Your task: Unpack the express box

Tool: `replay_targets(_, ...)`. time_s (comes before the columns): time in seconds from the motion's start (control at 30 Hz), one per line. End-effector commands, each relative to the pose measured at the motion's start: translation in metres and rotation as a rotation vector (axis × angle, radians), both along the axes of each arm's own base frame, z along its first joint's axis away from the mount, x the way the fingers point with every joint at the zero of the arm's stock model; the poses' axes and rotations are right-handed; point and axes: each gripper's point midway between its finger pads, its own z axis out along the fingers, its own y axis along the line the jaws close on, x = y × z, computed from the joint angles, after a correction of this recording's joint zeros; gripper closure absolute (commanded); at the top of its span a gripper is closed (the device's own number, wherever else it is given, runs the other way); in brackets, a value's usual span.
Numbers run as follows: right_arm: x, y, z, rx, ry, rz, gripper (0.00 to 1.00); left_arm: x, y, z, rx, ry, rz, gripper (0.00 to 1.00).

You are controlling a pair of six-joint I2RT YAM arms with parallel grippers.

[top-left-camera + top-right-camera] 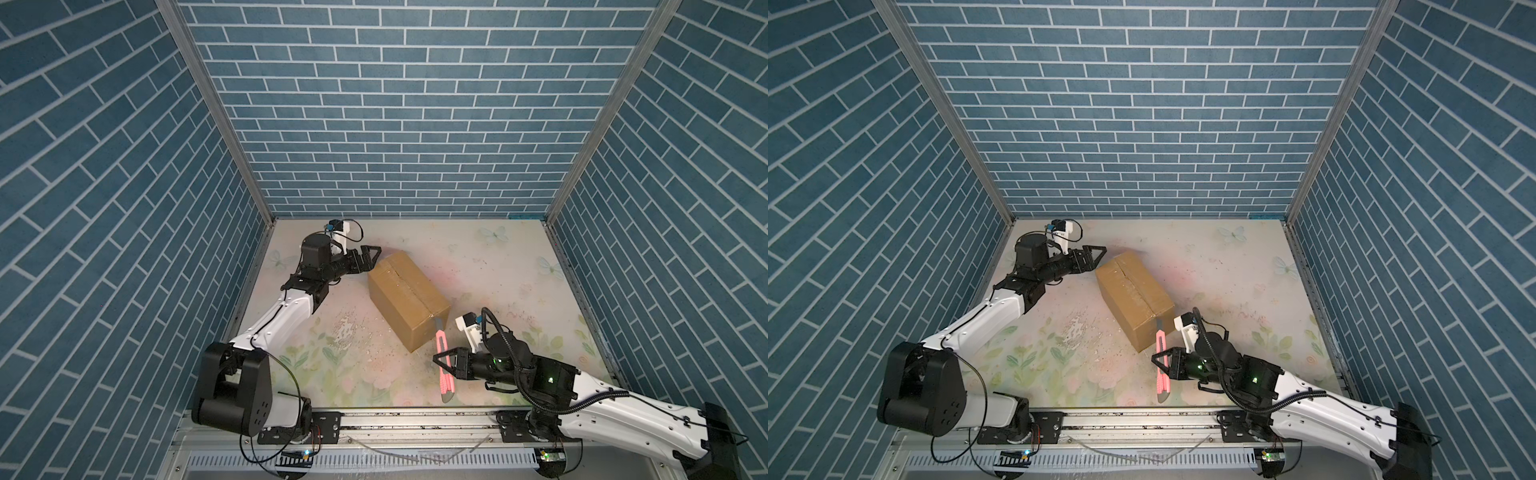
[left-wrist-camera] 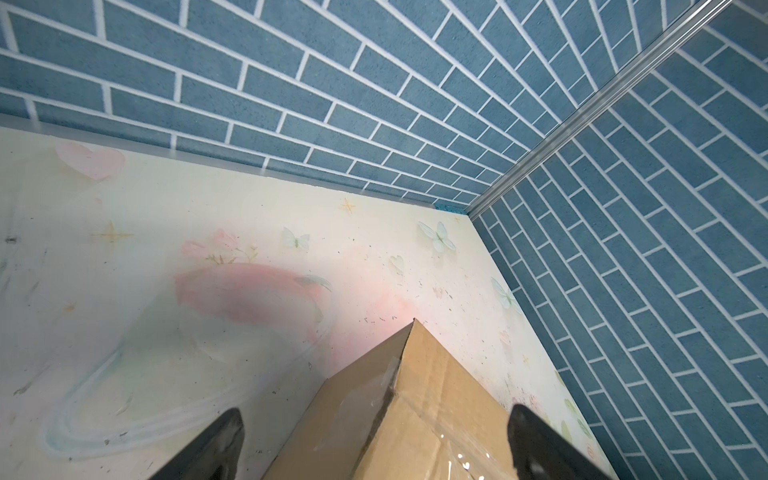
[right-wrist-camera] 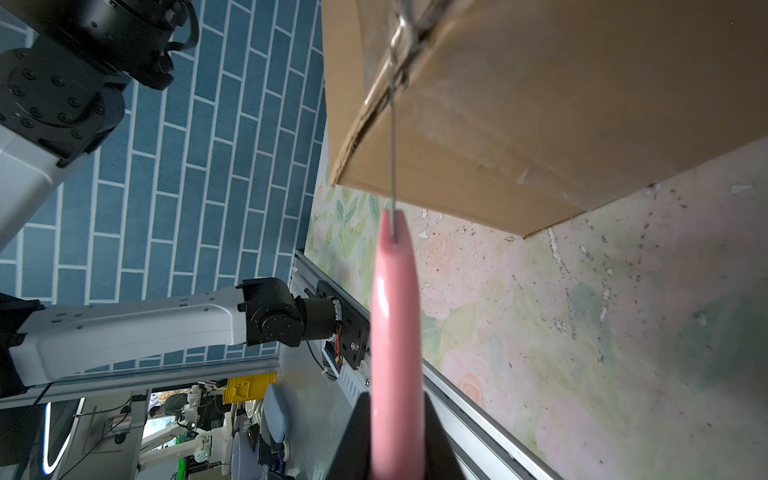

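**Cut barely begun, nothing out yet**

My right gripper (image 1: 441, 361) pinches the smooth pink knife (image 1: 447, 384), thin steel blade (image 3: 392, 158) at the taped seam (image 1: 411, 289) on the near end of the express box (image 1: 409, 307), on the table (image 1: 498, 266). My left gripper (image 1: 371, 259) is spread wide about its far corner. Flaps (image 1: 390, 282) shut; slitting, emptying remain. Matte corrugated card, glossy tape (image 2: 457, 453).

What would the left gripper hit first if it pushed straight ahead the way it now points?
Most likely the express box: its end corner lies right ahead, between the open fingers of the left gripper. Contact height is hard to judge.
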Motion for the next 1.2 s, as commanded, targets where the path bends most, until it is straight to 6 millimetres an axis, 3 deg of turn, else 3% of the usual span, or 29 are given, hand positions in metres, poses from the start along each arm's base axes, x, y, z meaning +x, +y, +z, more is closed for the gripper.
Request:
replay_targets(0.0, 0.007, 0.002, 0.010, 0.072, -0.007, -0.049, 1.00, 0.004, -0.003, -0.001, -0.011, -0.019, -0.014, 0.00)
replay_targets(0.27, 0.007, 0.013, 0.001, 0.079, 0.015, -0.029, 1.00, 0.006, -0.004, -0.002, -0.020, -0.024, -0.016, 0.00)
replay_targets(0.73, 0.007, 0.012, -0.014, 0.091, 0.041, -0.045, 1.00, 0.005, -0.004, -0.002, -0.019, -0.031, -0.016, 0.00)
replay_targets(1.17, 0.007, 0.023, -0.006, 0.135, 0.030, -0.013, 1.00, 0.000, -0.019, -0.017, -0.016, -0.008, -0.052, 0.00)
